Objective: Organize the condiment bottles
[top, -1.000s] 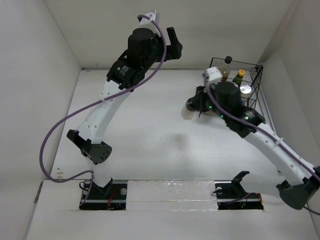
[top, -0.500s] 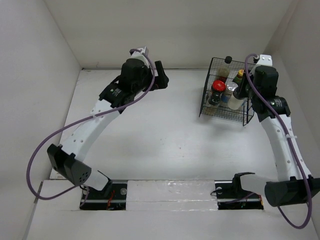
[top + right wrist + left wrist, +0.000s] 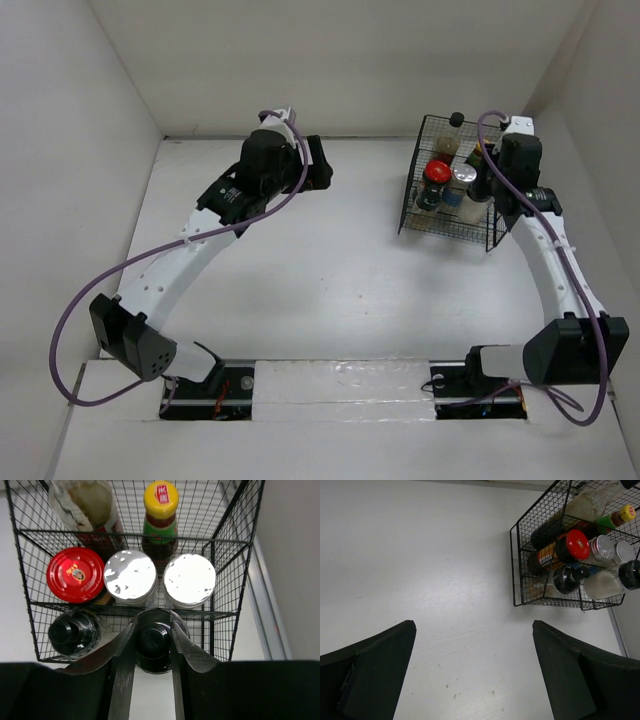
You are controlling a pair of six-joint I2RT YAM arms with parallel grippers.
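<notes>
Since a second ago my right arm has swung from over the open table to the basket, and my left arm has dropped lower over the far middle of the table.

My right gripper (image 3: 153,630) is closed on the cap of a black-capped jar (image 3: 155,655), one finger pressed to each side of it. The jar is being lowered into the near right corner of the black wire basket (image 3: 525,587). Beside it in the near row stands a second black-capped jar (image 3: 75,632). The row behind holds a red-lidded jar (image 3: 75,575), a silver-capped shaker (image 3: 130,577) and a second silver-capped shaker (image 3: 189,580), the two shakers touching. At the back are a yellow-capped bottle (image 3: 161,500) with a green neck and a pale clear-bodied bottle (image 3: 90,500). The other six stand inside the basket, at the far right of the white table (image 3: 420,555), near the wall.

My left gripper (image 3: 475,672) hangs with its fingers spread wide and nothing between them, above bare table, well apart from the basket.
</notes>
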